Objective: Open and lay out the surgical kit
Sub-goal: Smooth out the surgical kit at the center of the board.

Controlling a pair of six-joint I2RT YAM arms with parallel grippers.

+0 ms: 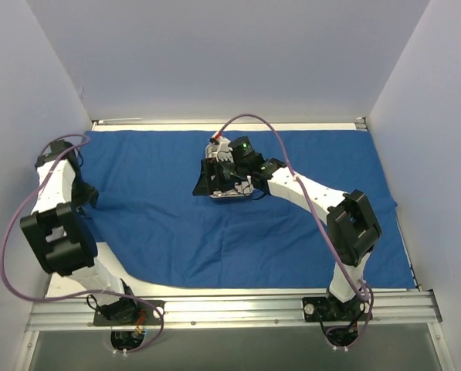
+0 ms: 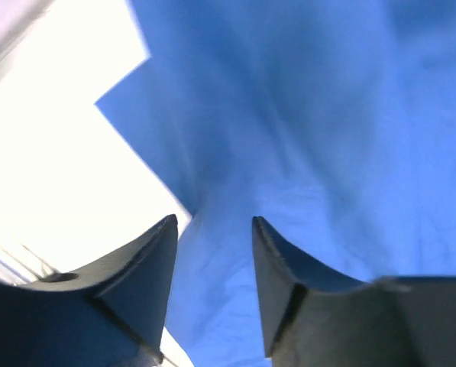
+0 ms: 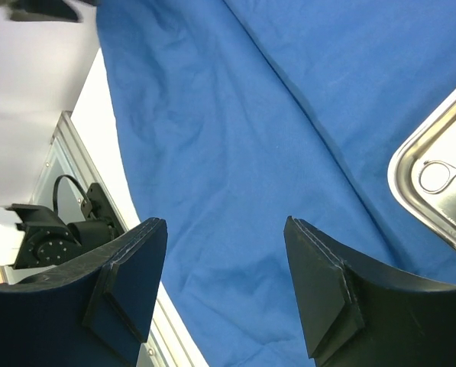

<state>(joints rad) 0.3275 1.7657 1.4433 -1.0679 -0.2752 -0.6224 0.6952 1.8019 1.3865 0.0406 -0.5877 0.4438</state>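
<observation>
We found the blue cloth wrap (image 1: 153, 224) opened out flat over most of the table (image 1: 253, 292), which we took to mean that the unwrapping was largely done and the laying-out was the step in hand. The steel tray (image 3: 434, 126) sat on the cloth a little behind its middle. In the right wrist view at least one scissor-like instrument (image 3: 435, 174) lay inside it (the rest of the tray ran off the picture's edge, so we could not count the tools). The right gripper (image 3: 224, 222) hovered over the cloth just beside the tray, placed there, we judged, so that it could reach in for an instrument. Its jaws stood wide apart, with nothing between them and nothing touched that we could see. The left gripper (image 2: 212, 222) hung over the cloth's left border, where blue gave way to bare white table, a sensible spot for tugging that edge smooth. Its jaws were parted to a moderate gap, closing, with only cloth showing beyond them; whether the fingertips brushed the fabric we could not tell.
</observation>
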